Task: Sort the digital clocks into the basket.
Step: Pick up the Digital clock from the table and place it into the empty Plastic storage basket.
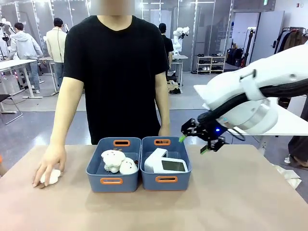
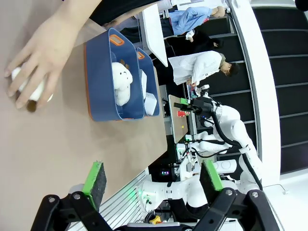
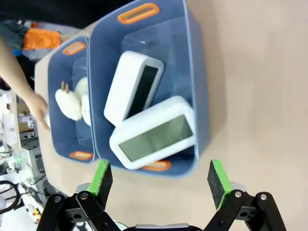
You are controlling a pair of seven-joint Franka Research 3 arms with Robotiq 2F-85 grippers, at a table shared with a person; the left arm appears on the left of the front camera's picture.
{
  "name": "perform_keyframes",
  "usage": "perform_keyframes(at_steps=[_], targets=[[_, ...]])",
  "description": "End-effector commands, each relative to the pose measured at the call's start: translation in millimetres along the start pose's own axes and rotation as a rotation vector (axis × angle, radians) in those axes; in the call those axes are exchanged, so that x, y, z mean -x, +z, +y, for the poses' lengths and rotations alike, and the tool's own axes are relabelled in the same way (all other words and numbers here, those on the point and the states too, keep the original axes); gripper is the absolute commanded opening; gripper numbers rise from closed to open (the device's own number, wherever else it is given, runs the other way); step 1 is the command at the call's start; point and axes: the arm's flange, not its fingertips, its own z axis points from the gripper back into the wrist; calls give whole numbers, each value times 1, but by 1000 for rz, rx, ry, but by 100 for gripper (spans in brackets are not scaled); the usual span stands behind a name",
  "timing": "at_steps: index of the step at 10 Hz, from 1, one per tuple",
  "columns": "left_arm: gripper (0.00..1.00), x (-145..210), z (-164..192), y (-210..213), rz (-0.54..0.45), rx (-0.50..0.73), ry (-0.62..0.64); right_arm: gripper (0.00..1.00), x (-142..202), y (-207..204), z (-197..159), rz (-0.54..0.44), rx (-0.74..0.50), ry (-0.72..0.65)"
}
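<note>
Now both digital clocks lie inside the right-hand basket of two blue-grey bins set side by side at the middle of the surface. One clock rests flat at the near side, its dark screen facing up; the other leans tilted against it toward the far left corner, and the two appear to touch, though the contact line is hard to make out. The left-hand bin holds white soft toys.

The right gripper hangs in the air just right of the basket's far corner, jaws spread wide with nothing between the green pads. In the left wrist view, the left gripper also stands with jaws wide apart and empty, above bare surface well away from the bins.

At the far left of the surface, the person's hand rests palm down on another white soft toy.
</note>
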Motion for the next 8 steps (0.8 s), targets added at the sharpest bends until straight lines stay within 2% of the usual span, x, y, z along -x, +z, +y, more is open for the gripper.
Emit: perform_keyframes(at_steps=[1,2,8], targets=[[100,2,-2,2,13,7,-8,100,2,51,-39,60,-33,134],[100,2,-2,2,13,7,-8,100,0,0,0,0,0,0],[100,2,-2,2,13,7,-8,100,0,0,0,0,0,0]])
